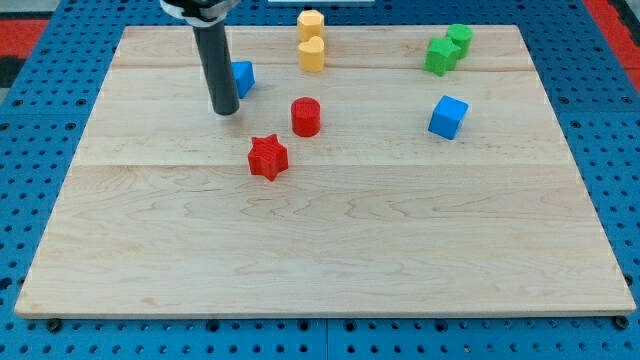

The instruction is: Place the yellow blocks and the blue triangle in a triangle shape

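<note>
Pale wooden bench (330, 250) carried two yellow blocks (311, 38) touching near the view's top edge. A blue triangle block (243, 77) lay to their left, partly hidden behind my tip (225, 110). No pincer showed. Red cylinder (306, 116) and red star (267, 157) sat nearby.

A lab bench: wooden board (320, 240) on blue pegboard (60, 60).

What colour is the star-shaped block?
Red. The star block shows clearly in the camera view, near the board's middle.
</note>
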Available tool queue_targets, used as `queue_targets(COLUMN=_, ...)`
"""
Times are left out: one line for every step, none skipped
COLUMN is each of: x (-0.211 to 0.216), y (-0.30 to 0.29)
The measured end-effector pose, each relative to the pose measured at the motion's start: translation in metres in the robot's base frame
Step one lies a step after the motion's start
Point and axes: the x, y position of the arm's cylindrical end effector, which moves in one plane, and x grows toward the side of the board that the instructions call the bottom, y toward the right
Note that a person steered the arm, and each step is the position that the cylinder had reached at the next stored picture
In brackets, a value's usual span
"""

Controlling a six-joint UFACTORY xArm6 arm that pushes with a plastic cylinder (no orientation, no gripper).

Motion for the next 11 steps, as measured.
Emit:
queue_targets(x=-0.019, y=-0.009)
queue_targets(x=-0.051, y=0.001)
queue_targets(x=-0.068, y=0.024)
queue_targets(x=-0.084, y=0.043)
queue_targets(x=-0.09, y=0.008)
queue_targets(x=-0.115, y=-0.021)
queue_targets(x=-0.122, y=-0.008)
queue_targets(x=-0.129, y=0.03)
queue_targets(x=-0.129, y=0.037)
queue_targets(x=-0.128, y=0.038)
queue_targets(x=-0.132, y=0.065)
